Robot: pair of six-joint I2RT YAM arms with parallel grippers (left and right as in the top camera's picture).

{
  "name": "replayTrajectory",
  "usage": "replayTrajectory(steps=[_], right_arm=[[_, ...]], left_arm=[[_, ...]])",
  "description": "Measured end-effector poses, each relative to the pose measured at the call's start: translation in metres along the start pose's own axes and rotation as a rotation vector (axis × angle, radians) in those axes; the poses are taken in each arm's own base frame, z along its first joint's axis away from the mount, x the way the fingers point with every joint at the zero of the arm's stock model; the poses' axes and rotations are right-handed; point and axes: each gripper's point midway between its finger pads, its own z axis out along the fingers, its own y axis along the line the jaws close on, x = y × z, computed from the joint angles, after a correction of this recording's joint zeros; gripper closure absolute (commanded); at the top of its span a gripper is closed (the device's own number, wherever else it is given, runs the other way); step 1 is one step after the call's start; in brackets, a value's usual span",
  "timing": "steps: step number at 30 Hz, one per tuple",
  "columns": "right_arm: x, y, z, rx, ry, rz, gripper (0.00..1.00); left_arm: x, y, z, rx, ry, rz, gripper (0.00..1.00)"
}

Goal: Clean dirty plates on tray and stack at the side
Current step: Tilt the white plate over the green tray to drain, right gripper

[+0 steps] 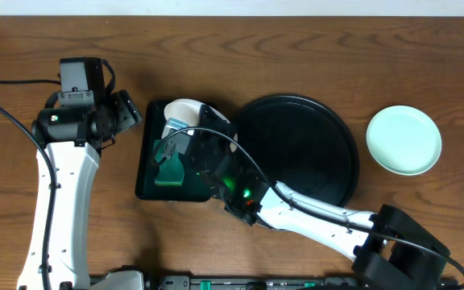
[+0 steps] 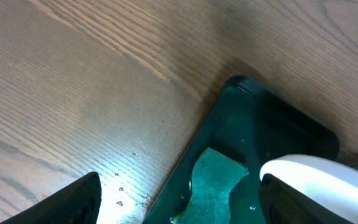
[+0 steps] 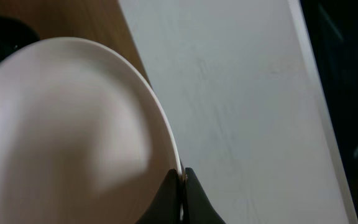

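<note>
My right gripper (image 3: 180, 178) is shut on the rim of a white plate (image 3: 73, 124), holding it tilted on edge. Seen from overhead, that plate (image 1: 185, 111) stands over the far end of a small black rectangular tray, with the right gripper (image 1: 182, 138) just to the right of it. The large round black tray (image 1: 300, 153) lies bare in the middle. A pale mint plate (image 1: 403, 139) rests on the table at the right. My left gripper (image 2: 185, 205) is open above the rectangular tray's left edge, and its fingers (image 2: 67, 202) hold nothing. The white plate's edge (image 2: 316, 167) shows beside it.
The small rectangular tray (image 1: 147, 181) holds shallow water and a green sponge (image 1: 167, 173), which also shows as the sponge (image 2: 213, 180) in the left wrist view. Water drops (image 2: 126, 196) lie on the wood beside that tray. The right arm (image 1: 321, 213) stretches across the table's front.
</note>
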Motion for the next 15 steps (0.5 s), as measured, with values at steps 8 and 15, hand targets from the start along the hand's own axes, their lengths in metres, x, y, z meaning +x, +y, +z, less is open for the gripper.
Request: replayTrajectory(steps=[8, 15], right_arm=[[0.004, -0.024, 0.003, 0.096, 0.016, 0.222, 0.99], [0.032, -0.020, 0.011, 0.102, 0.094, 0.575, 0.99]], left_arm=[[0.000, 0.000, 0.000, 0.000, 0.000, 0.000, 0.19], [0.000, 0.000, 0.000, 0.000, 0.000, 0.000, 0.19]])
